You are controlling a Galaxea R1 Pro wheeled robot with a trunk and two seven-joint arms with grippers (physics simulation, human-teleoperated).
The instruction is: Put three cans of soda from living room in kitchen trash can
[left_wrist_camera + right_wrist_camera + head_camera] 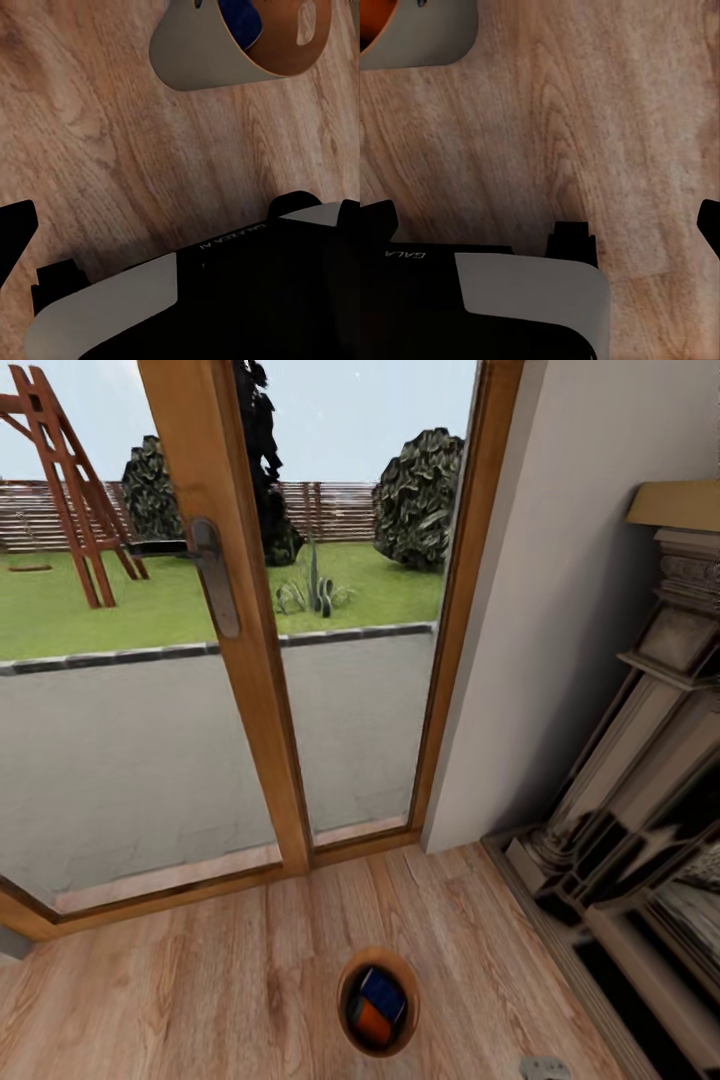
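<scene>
Trash can sits on the wood floor just in front of the glass door, w/ blue can & orange can inside, fireplace to its right; pincer states: can't tell for either.

Left wrist view: glossy black housing with a light grey rounded panel and white "GALAXEA AI" lettering. Right wrist view: matching black body, pale grey curved cover, partial "GALA" mark, black fingertips at the frame edges.
</scene>
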